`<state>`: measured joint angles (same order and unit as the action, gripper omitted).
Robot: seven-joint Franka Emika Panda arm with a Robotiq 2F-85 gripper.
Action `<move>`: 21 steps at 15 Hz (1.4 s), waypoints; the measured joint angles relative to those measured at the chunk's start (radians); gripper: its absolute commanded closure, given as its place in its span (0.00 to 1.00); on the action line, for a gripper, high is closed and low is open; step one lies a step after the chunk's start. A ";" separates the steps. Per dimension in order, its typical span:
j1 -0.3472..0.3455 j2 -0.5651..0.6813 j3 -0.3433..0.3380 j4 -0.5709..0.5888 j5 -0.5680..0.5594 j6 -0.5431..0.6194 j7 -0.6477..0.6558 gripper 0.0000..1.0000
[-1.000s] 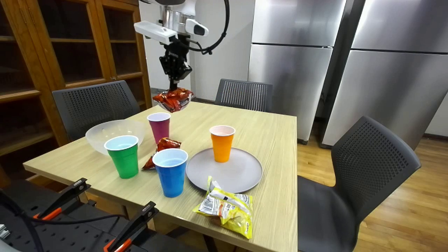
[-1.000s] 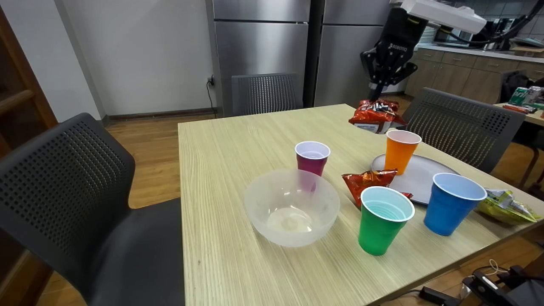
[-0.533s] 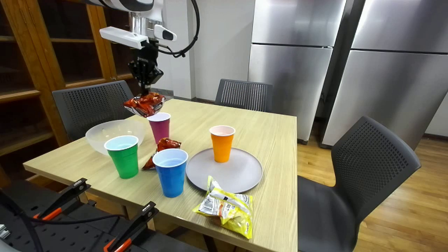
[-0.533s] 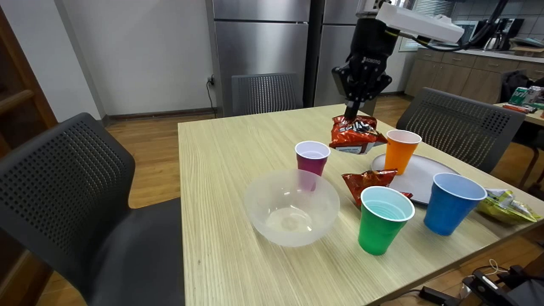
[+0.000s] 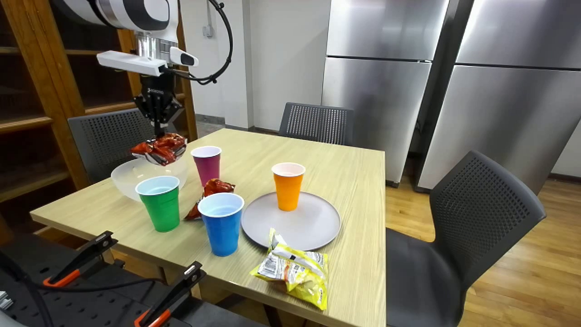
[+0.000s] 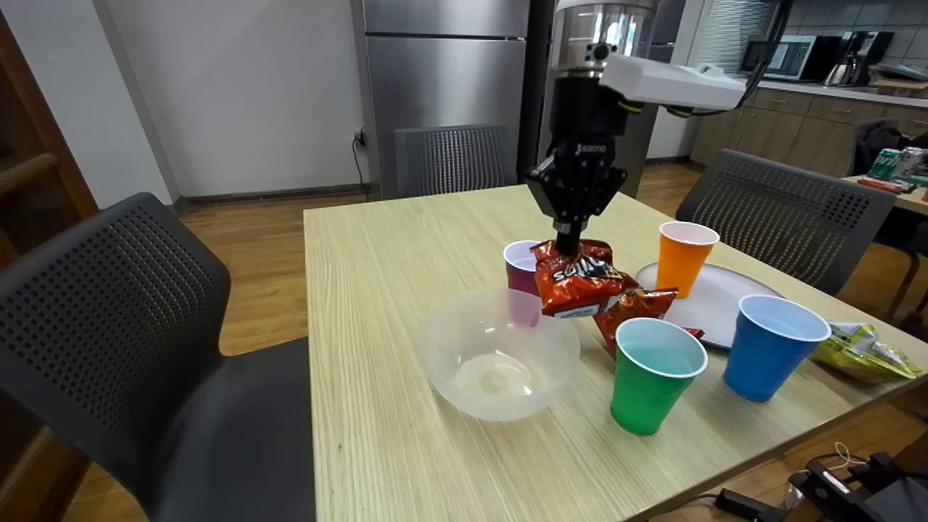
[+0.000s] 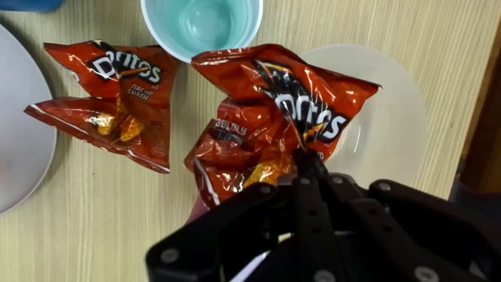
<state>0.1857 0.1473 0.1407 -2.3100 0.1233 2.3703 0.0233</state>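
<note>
My gripper (image 7: 307, 156) is shut on the top of a red Doritos bag (image 7: 270, 109), its black fingertips pressed together in the crinkled foil. In both exterior views this bag (image 6: 580, 284) hangs above the table, tilted. Below and beside it stands a frosted translucent bowl (image 6: 464, 362), with nothing visible inside. In an exterior view the bag overlaps the bowl's far rim (image 5: 125, 175). A second red Doritos bag (image 7: 152, 102) lies on the table near the green cup (image 7: 205, 23). Behind the held bag is a purple cup (image 6: 519, 274), partly hidden in an exterior view.
An orange cup (image 5: 287, 193) stands on a grey plate (image 5: 317, 225). A blue cup (image 5: 223, 229) and a crumpled yellow snack bag (image 5: 295, 272) are by the table's near edge. Dark chairs (image 5: 481, 218) surround the wooden table (image 5: 358, 181).
The gripper has carried the red bag across and down, past the orange cup's side, towards the bowl and purple cup. It stays shut on the bag. Things on the table have not moved.
</note>
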 measured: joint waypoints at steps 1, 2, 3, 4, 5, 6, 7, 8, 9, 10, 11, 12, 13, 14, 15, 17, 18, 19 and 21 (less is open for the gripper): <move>0.007 0.014 0.007 0.001 -0.009 0.000 0.000 1.00; 0.015 0.029 0.011 0.004 -0.016 0.000 0.000 1.00; 0.024 0.044 0.016 0.009 -0.022 0.000 0.000 1.00; 0.030 0.058 0.020 0.014 -0.028 0.000 0.000 1.00; 0.037 0.071 0.023 0.020 -0.036 0.000 0.001 1.00; 0.042 0.084 0.027 0.028 -0.042 0.000 0.001 1.00; 0.047 0.098 0.030 0.038 -0.047 0.000 0.001 1.00; 0.052 0.111 0.031 0.048 -0.053 0.000 0.001 1.00; 0.057 0.124 0.032 0.059 -0.056 0.000 0.001 1.00; 0.062 0.139 0.032 0.072 -0.059 0.000 0.001 1.00; 0.065 0.154 0.032 0.087 -0.062 0.000 0.002 1.00; 0.069 0.169 0.032 0.102 -0.066 0.000 0.004 1.00; 0.072 0.184 0.032 0.117 -0.070 0.000 0.006 1.00; 0.075 0.201 0.032 0.132 -0.073 0.000 0.009 1.00; 0.078 0.216 0.032 0.147 -0.076 0.000 0.011 1.00; 0.083 0.247 0.032 0.174 -0.079 0.000 0.017 0.72; 0.086 0.261 0.032 0.186 -0.087 -0.003 0.018 0.66; 0.088 0.272 0.032 0.195 -0.094 -0.005 0.018 0.60; 0.089 0.283 0.032 0.202 -0.101 -0.006 0.018 0.45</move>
<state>0.2752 0.4304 0.1728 -2.1081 0.0221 2.3646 0.0416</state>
